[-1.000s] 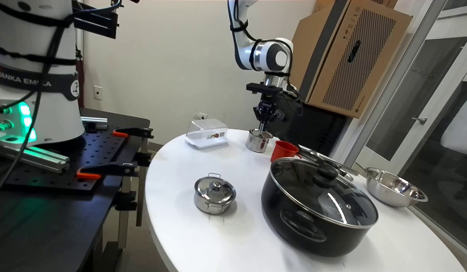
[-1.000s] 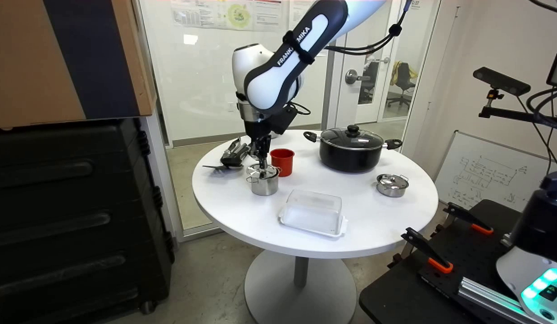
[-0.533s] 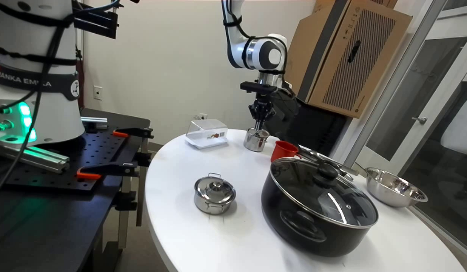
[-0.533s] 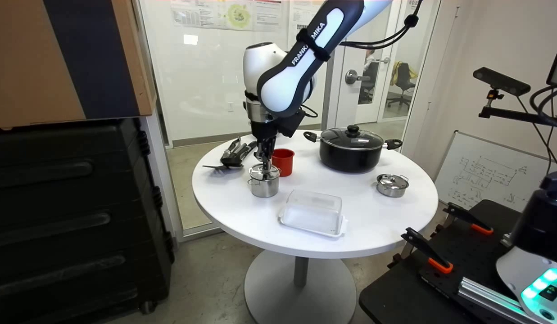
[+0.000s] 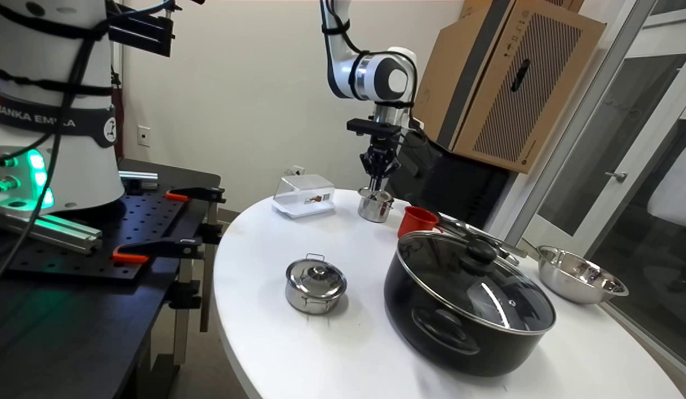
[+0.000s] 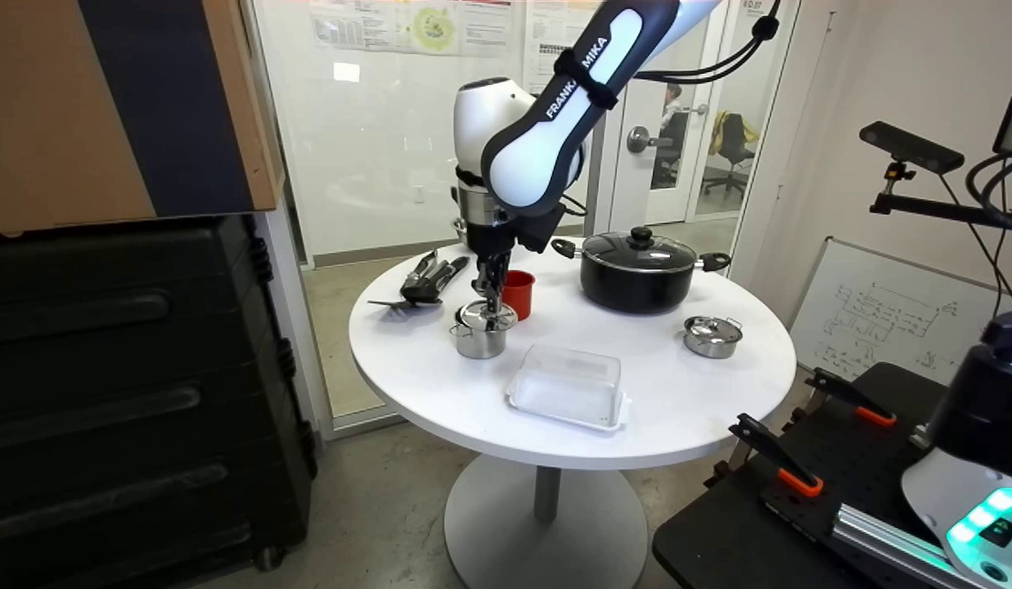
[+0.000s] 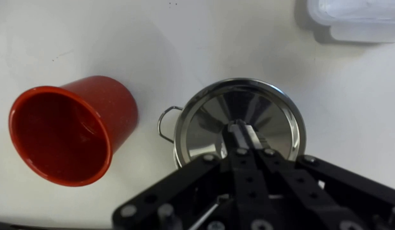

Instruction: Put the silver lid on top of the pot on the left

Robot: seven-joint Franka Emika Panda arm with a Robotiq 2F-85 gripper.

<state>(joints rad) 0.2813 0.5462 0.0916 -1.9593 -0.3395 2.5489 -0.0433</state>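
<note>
The silver lid point(image 7: 267, 115) is over the mouth of the small steel pot point(image 6: 480, 343), a little off centre, and the tool point(image 7: 242, 128) is clenched on the lid's middle (the exact bite is hidden in every view); whether the rim rests on the pot all the way round I cannot tell. The pot stands upright on the white bench point(image 5: 254, 255), with the red cup point(image 7: 111, 108) just beside it and a clear plastic box point(image 5: 298, 188) near. In an exterior view that box wears a small coloured label point(image 5: 317, 199), its print too fine to read. Bigger lettering runs round the robot base point(image 5: 87, 177), where a dark band point(image 5: 32, 111) reads FRANKA EMIKA, partly crossed by a cable point(image 5: 78, 66), and along the forearm point(image 6: 620, 33), where a black strap point(image 6: 585, 79) covers the middle of the same name and leaves FRANK and MIKA legible. Small symbols point(image 5: 512, 33) are printed on the tall cardboard box point(image 5: 487, 72). In an exterior view, printed sheets point(image 6: 432, 31) and handwriting point(image 6: 870, 311) on a whiteboard point(image 6: 955, 294) are too small to make out.
</note>
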